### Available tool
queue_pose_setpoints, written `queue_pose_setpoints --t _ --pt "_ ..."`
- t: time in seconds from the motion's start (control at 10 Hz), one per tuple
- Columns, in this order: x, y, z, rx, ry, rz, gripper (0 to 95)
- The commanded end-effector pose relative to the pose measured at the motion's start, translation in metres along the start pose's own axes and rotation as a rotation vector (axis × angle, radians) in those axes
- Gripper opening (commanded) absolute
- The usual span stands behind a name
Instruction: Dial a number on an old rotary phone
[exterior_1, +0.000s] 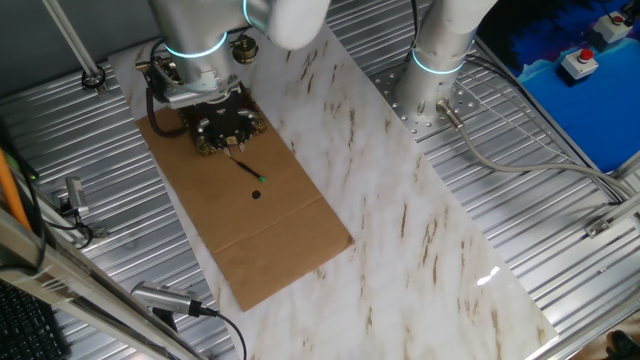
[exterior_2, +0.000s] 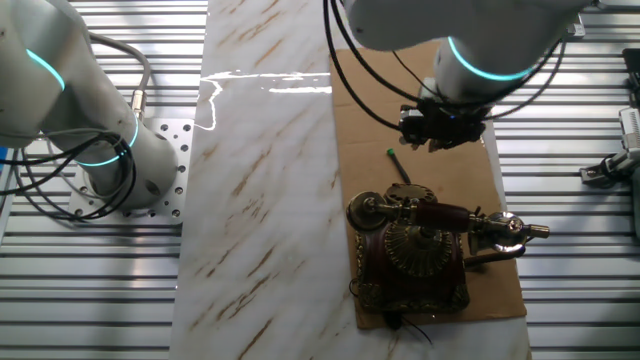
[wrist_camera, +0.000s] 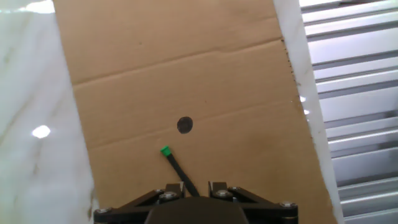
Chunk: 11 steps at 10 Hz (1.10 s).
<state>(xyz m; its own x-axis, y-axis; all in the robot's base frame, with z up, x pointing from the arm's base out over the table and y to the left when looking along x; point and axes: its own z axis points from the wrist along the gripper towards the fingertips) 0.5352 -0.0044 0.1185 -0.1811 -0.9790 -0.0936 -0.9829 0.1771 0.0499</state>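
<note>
At about ten o'clock in the frame, the gripper (exterior_1: 222, 125) hangs low over the brown cardboard sheet (exterior_1: 270, 240), its dark head covering most of the old rotary phone (exterior_1: 240, 47) (only brass bits show around the arm's wrist and the gripper). A thin black stick (exterior_1: 248, 168) with a green tip lies on the cardboard below the gripper, pointing toward four o'clock, and a small dark spot (exterior_1: 256, 194) marks the cardboard just beyond. The cardboard lies on the marbled tabletop (exterior_1: 400, 220).

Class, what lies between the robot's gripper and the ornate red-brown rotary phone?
In the other fixed view, brown cardboard and the green-tipped black stick separate the gripper from the phone.
</note>
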Motion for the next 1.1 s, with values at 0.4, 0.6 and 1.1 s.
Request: queue_pose_setpoints --t 0.4,0.6,1.1 --pt "0.000 0.002 0.003 -0.003 0.041 -0.046 19.0" --pt "0.000 0.006 0.018 0.000 0.053 -0.051 19.0" --pt "0.003 0.020 0.046 0.008 0.118 -0.083 19.0"
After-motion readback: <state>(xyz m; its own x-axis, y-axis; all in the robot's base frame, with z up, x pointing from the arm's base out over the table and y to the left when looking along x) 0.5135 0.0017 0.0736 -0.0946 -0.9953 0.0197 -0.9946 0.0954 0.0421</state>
